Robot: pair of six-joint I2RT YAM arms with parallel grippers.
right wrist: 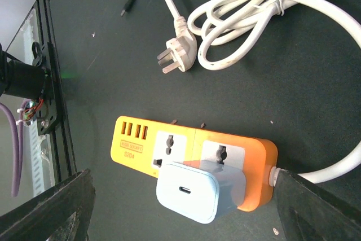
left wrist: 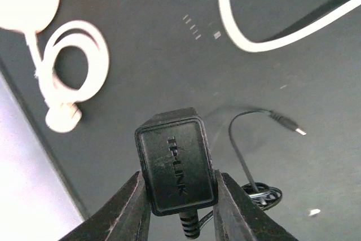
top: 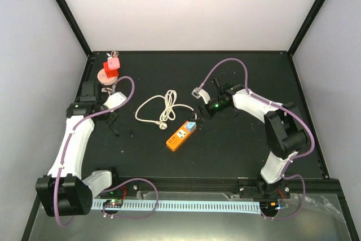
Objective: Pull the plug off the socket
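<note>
Lab test cell: black table, white enclosure walls, black frame posts

Left wrist view: the black adapter's cable was cut off at the bottom edge. Right wrist view: the socket strip's white cord left the right edge.

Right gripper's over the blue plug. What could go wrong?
1. Nothing pins the orange power strip; the left gripper is shut on a black adapter, so the strip may lift with the blue plug.
2. The right gripper stands open, not yet on the plug; closing off-centre could slip.
</note>
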